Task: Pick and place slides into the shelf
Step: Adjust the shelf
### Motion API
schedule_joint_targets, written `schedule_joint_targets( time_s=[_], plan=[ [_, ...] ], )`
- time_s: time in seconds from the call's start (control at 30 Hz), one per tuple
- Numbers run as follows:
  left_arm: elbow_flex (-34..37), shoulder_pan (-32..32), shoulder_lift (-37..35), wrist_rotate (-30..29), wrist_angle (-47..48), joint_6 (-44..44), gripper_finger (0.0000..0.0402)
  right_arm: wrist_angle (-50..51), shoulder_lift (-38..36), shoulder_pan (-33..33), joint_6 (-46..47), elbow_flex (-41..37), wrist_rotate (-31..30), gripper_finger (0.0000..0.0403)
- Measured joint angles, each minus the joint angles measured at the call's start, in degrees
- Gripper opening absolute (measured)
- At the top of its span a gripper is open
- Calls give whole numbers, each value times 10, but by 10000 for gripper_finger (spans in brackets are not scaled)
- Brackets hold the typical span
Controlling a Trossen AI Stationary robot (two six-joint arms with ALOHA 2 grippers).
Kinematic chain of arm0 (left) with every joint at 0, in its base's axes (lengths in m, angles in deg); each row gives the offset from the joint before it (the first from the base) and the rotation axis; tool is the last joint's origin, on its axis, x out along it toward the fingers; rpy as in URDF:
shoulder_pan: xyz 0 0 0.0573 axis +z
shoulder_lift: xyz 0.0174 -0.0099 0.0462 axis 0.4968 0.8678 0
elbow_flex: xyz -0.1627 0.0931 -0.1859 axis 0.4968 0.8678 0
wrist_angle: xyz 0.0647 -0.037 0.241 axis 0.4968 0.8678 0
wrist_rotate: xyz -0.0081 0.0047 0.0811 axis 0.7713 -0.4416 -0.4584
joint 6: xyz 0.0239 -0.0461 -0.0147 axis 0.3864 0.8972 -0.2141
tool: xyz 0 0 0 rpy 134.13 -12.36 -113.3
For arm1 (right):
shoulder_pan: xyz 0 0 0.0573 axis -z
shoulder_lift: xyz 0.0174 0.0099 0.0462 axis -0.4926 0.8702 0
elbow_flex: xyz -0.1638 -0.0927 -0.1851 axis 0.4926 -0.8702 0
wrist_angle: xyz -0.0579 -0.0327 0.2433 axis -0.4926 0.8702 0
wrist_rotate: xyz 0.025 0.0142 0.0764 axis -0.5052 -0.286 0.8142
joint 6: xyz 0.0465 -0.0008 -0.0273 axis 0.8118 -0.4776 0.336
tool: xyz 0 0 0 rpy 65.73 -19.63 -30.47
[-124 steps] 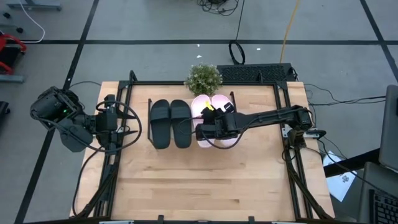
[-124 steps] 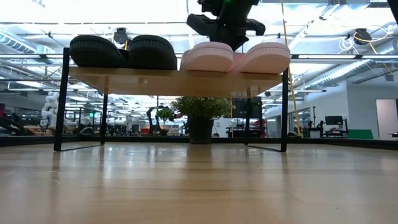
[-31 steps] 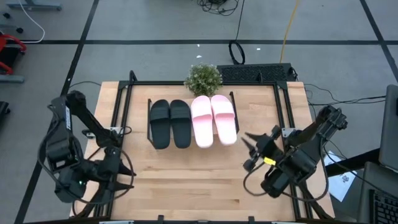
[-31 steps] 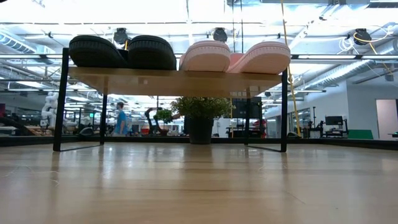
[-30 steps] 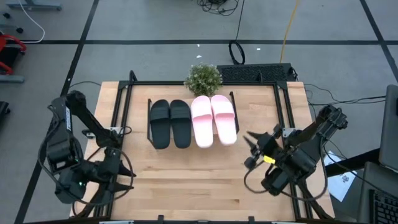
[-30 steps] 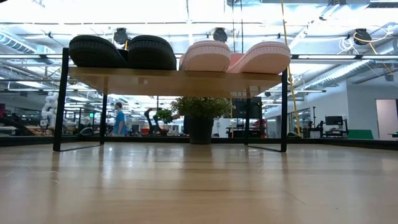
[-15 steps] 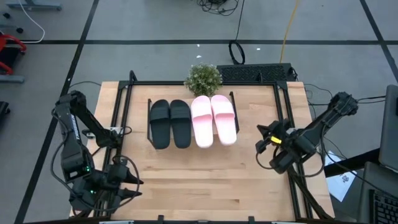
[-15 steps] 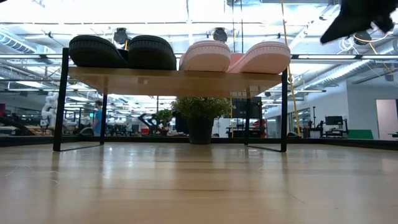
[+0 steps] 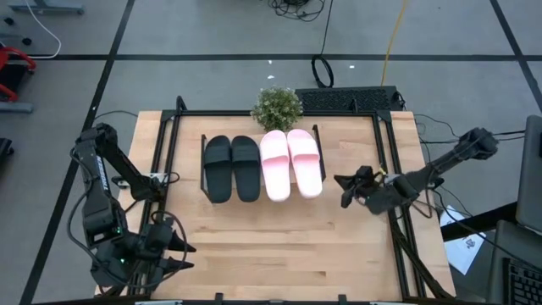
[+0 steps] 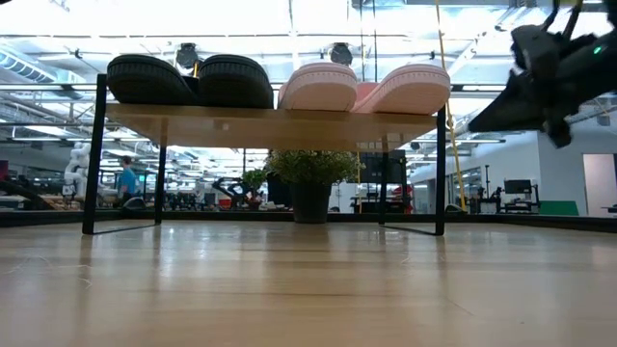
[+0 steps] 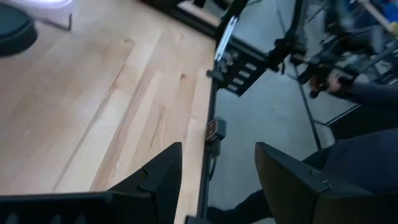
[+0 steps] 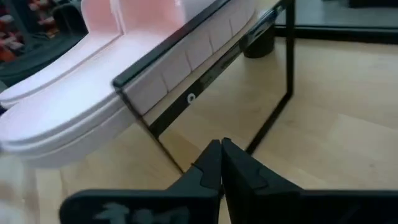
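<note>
Two black slides (image 9: 231, 168) and two pink slides (image 9: 290, 163) lie side by side, soles down, on the shelf's wooden board (image 10: 270, 122). The board stands on thin black legs at the table's far middle. My right gripper (image 9: 340, 182) is shut and empty. It hangs to the right of the shelf, level with the pink slides (image 12: 93, 106), with its tips (image 12: 221, 152) pointing at the shelf's right end. My left gripper (image 9: 180, 252) stands open and empty over the table's near left corner, also seen in the left wrist view (image 11: 217, 180).
A potted plant (image 9: 277, 107) stands behind the shelf. Black frame rails (image 9: 398, 246) run along the table's left and right edges. Bare tabletop (image 9: 279, 246) lies between the shelf and the near edge. A person (image 10: 126, 182) walks in the room far behind.
My right gripper has shut. It has come down and swung from over the pink slides to the right of the shelf, going from the top middle of the low view to its right edge. My left gripper has sunk a little toward the near edge and stays open. The slides have not moved.
</note>
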Motion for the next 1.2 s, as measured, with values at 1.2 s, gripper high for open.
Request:
schedule_joint_targets(
  time_s=[1.2],
  plan=[
    [0, 18, 0, -16, -65, -79, 198, -423, 101, 273, -198, -112, 360, 0]
  ],
)
